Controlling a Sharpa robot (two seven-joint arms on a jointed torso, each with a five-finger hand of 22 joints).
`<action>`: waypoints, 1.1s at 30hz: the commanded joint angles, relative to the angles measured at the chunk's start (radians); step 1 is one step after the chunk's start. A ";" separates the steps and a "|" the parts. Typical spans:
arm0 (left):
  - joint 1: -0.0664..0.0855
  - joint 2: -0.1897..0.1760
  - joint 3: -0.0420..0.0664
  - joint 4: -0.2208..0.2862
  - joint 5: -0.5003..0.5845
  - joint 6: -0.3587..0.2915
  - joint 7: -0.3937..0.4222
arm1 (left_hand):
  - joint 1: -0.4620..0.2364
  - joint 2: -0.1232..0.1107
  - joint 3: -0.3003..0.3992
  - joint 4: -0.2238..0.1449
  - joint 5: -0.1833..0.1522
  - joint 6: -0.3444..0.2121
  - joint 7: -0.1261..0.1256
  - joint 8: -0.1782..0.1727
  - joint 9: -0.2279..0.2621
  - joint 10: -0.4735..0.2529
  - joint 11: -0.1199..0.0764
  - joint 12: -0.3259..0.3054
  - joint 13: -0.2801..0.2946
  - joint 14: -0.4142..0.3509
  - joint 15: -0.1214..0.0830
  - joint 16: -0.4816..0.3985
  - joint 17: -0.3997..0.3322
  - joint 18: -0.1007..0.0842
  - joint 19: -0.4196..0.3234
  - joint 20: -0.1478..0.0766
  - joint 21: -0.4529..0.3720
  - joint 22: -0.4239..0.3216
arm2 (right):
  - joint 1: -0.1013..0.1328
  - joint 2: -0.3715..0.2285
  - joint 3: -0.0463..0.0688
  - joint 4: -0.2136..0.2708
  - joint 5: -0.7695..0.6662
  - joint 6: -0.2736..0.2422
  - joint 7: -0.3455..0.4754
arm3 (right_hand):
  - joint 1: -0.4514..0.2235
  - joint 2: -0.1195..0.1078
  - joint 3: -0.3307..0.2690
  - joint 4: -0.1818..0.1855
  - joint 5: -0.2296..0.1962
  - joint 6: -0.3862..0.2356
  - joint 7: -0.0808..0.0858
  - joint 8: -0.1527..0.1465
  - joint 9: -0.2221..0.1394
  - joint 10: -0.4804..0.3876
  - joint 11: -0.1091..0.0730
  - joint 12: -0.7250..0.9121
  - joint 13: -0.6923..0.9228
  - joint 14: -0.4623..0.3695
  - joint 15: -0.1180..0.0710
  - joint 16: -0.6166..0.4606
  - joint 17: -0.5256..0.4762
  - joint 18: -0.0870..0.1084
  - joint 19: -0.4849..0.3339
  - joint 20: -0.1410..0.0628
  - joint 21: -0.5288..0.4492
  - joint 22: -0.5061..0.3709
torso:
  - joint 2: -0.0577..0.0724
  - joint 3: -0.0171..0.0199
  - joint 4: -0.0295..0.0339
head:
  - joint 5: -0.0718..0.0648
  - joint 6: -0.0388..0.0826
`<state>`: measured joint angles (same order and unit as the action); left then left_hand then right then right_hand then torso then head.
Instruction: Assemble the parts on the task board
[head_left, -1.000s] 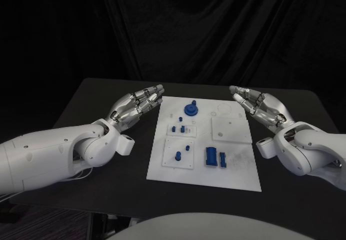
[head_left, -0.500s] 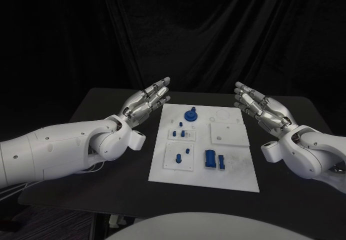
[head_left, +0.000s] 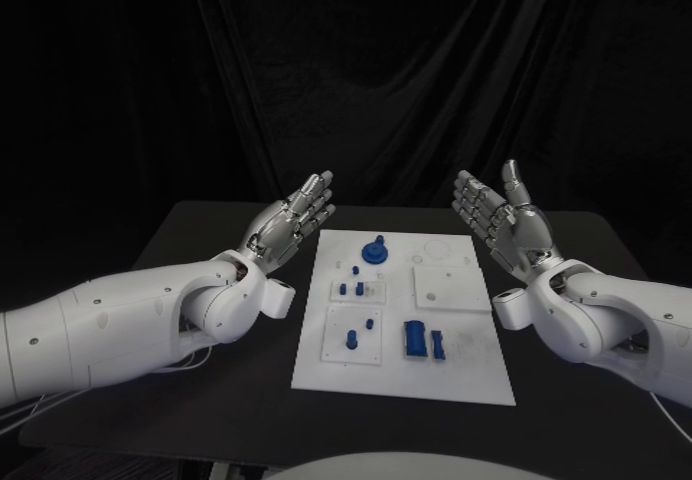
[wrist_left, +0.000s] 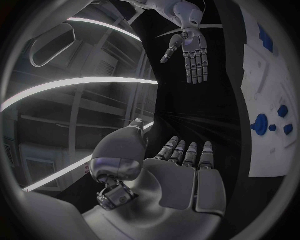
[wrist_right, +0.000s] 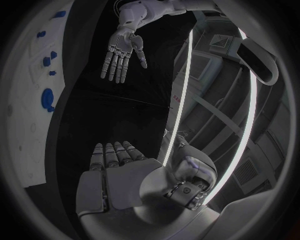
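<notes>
No readable writing anywhere. Flat white task board (head_left: 462, 360) mid-frame, chunky blue parts (head_left: 420, 340) on it; left hand (head_left: 294, 218) and right hand (head_left: 498, 218) raised, fingers spread, holding nothing.

Black counter (head_left: 216, 390) carries one white task board (head_left: 476, 370), lying flat at its middle.

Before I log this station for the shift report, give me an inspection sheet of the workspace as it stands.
Surface: black table, task board lying flat at its middle.
Job's things: blue parts on the board, a round knobbed part at its far end; none held.
Clutter: nothing seen.
Hands: left hand and right hand raised either side of the board, fingers extended, holding nothing.
Cables: thin pale cable under the left arm.
Surroundings: black curtain behind.
</notes>
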<state>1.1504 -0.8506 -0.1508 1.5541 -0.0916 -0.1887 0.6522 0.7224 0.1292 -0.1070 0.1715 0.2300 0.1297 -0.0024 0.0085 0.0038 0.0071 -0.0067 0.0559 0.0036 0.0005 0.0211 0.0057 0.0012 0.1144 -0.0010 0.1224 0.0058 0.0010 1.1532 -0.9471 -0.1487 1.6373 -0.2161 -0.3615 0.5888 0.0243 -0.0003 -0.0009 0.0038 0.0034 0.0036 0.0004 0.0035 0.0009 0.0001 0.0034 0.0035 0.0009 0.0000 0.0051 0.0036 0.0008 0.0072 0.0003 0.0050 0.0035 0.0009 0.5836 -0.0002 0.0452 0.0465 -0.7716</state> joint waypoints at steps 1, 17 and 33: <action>-0.018 0.014 0.023 0.005 0.028 -0.176 -0.036 | -0.230 -0.041 0.033 -0.056 -0.074 -0.043 0.002 -0.008 -0.004 -0.007 0.007 -0.056 -0.004 0.000 -0.021 -0.006 -0.001 -0.034 0.001 -0.039 -0.006 -0.001 | -0.029 0.044 0.035 -0.019 0.097 -0.187 -0.035 | -0.024 0.000 0.001 -0.004 -0.003 -0.004 0.000 -0.003 -0.001 0.000 -0.003 -0.003 -0.001 0.000 -0.005 -0.004 -0.001 -0.007 0.000 -0.005 -0.004 -0.001 | -0.015 0.0000 -0.0176 | -0.015 0.055; -0.097 0.068 0.146 0.015 0.089 -0.565 -0.128 | -0.468 -0.129 0.107 -0.172 -0.149 -0.130 0.002 -0.008 -0.004 -0.007 0.007 -0.056 -0.004 0.000 -0.021 -0.006 -0.001 -0.114 0.001 -0.122 -0.006 -0.001 | -0.103 0.167 0.149 -0.067 0.216 -0.408 -0.069 | -0.024 0.000 0.001 -0.004 -0.003 -0.004 0.000 -0.003 -0.001 0.000 -0.003 -0.003 -0.001 0.000 -0.005 -0.004 -0.001 -0.007 0.000 -0.005 -0.004 -0.001 | -0.039 0.0002 -0.0452 | -0.046 0.172; -0.100 0.071 0.151 0.016 0.092 -0.581 -0.132 | -0.589 -0.129 0.107 -0.172 -0.230 -0.130 0.002 -0.008 -0.004 -0.007 0.007 -0.056 -0.004 0.000 -0.021 -0.006 -0.001 -0.114 0.001 -0.122 -0.006 -0.001 | -0.103 0.167 0.149 -0.067 0.216 -0.408 -0.069 | -0.024 0.000 0.001 -0.004 -0.003 -0.004 0.000 -0.003 -0.001 0.000 -0.003 -0.003 -0.001 0.000 -0.005 -0.004 -0.001 -0.007 0.000 -0.005 -0.004 -0.001 | -0.039 0.0002 -0.0452 | -0.046 0.172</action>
<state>1.0513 -0.7813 -0.0014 1.5682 0.0017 -0.7534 0.5143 0.1792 0.0020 -0.0008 0.0108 0.0139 0.0072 0.0000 0.0048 0.0012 0.0037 -0.0032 0.0058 0.0014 -0.0014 0.0088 0.0036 0.0008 0.0133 0.0027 0.0086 0.0058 0.0014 1.0519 -0.7796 -0.0013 1.5696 -0.0017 -0.7479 0.5352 0.0064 -0.0011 -0.0010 0.0039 0.0034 0.0037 0.0005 0.0035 0.0015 0.0000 0.0035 0.0037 0.0011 0.0000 0.0052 0.0037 0.0011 0.0075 0.0004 0.0052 0.0036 0.0012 0.5443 0.0000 0.0002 -0.0001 -0.5999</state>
